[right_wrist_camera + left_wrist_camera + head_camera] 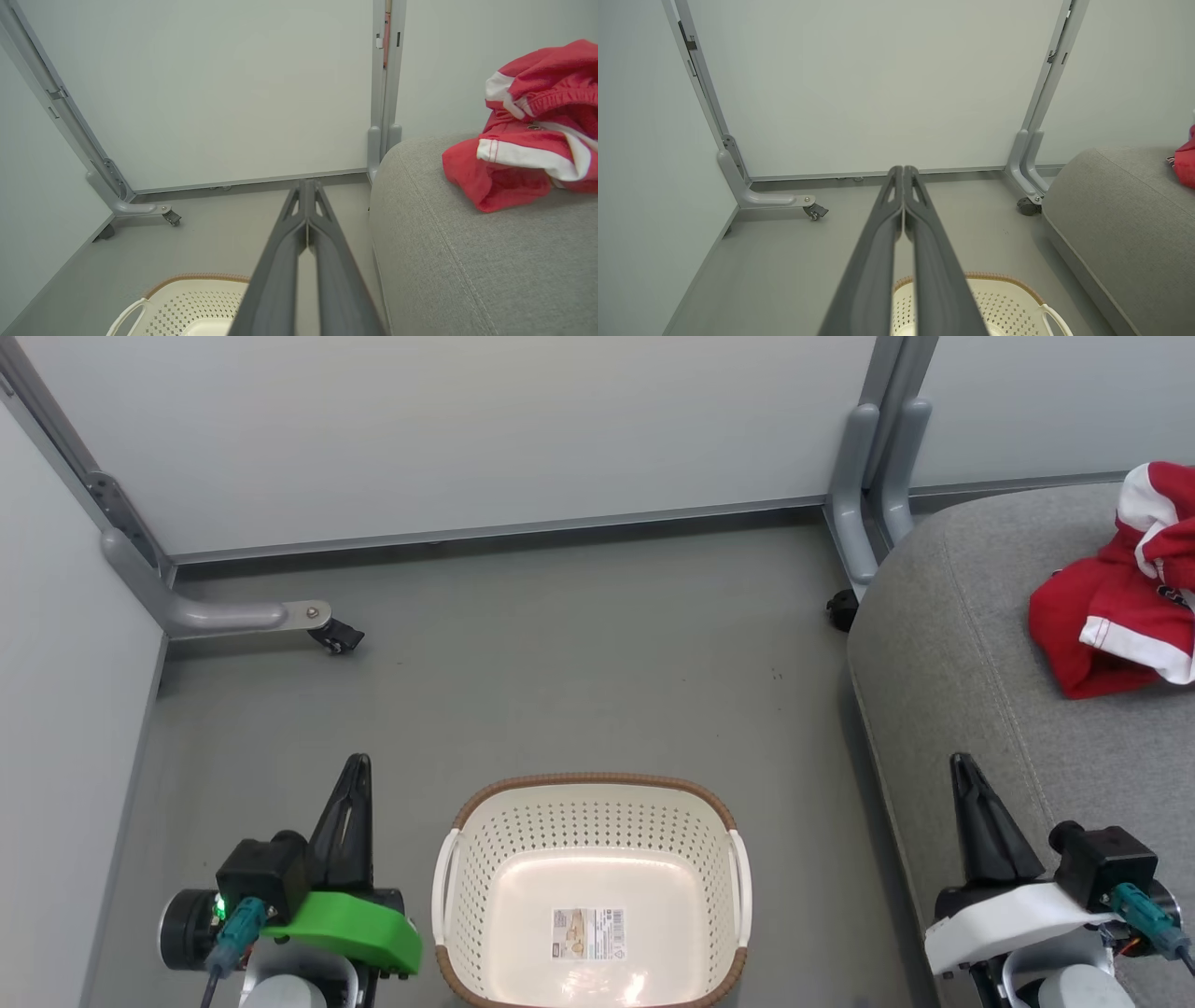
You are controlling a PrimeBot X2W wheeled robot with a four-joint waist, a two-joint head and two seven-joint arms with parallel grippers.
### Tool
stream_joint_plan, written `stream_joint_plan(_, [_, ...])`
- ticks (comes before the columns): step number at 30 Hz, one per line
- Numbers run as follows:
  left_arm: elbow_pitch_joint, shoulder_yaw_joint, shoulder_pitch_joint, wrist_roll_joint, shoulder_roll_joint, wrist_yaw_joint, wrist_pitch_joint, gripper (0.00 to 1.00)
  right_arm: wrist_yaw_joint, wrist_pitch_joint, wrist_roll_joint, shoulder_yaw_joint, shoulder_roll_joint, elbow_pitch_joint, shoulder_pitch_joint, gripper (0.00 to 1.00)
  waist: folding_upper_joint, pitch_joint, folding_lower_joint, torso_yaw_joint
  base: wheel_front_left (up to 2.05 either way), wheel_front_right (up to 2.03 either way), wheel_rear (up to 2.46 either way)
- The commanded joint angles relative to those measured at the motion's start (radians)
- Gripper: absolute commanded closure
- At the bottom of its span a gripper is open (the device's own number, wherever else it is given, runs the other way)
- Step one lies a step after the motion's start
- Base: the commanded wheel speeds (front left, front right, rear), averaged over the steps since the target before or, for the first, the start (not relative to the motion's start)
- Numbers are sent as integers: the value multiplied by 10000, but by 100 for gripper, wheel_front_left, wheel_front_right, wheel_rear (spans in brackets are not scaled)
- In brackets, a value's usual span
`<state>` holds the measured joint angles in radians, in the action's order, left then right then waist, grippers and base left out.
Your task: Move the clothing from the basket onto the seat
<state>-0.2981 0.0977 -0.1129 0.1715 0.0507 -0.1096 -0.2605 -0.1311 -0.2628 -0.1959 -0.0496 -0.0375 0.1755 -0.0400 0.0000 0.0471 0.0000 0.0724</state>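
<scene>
Head view, read from left to right. At your far left, a pale partition panel [65, 644] meets the grey floor [560, 663]. Its metal foot [224, 614] ends in a small black caster [338, 637].

Next you find the left gripper [358, 763] at the lower left, on a green mount, fingers pointing up the view. Its jaws are pressed together with nothing between them; your left wrist view confirms this, the two dark fingers [878, 261] meeting at their tips.

At lower centre the basket [590, 778] stands on the floor, just beside the left gripper. It is cream-white and perforated, with a brown rim. Its bottom lies bare, with the barcode sticker [588, 934] showing.

To the right of the basket you see the seat [971, 644], a large grey cushion with a stitched seam, its rounded edge close to the basket's right handle [744, 887].

The right gripper [962, 762], on a white mount, appears in front of the seat's near part. Its jaws are likewise together and hold nothing, as your right wrist view shows.

At far right the clothing [1088, 616], red with white trim, lies bunched on the seat, well apart from both grippers and from the basket. Part of it is cut off by the picture's edge.
</scene>
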Motion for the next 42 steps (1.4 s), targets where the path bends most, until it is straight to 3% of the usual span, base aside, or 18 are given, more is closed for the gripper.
stream_joint_plan(1, [50, -50, -46, 257, 0, -4, 75, 100, 0, 78, -261, -24, -14, -29, -49, 100, 0, -5, 0, -7, 0, 0, 0])
stream_joint_plan(20, [185, -564, -33, 3721, 1, -56, 973, 100, 1, 978, -3664, -179, -49, 125, -223, 100, 0, -71, 0, -116, 0, 0, 0])
stream_joint_plan(42, [304, -1030, -21, 6886, 2, -111, 1796, 100, 2, 1807, -6772, -322, -82, 285, -390, 100, 0, -147, 0, -242, 0, 0, 0])
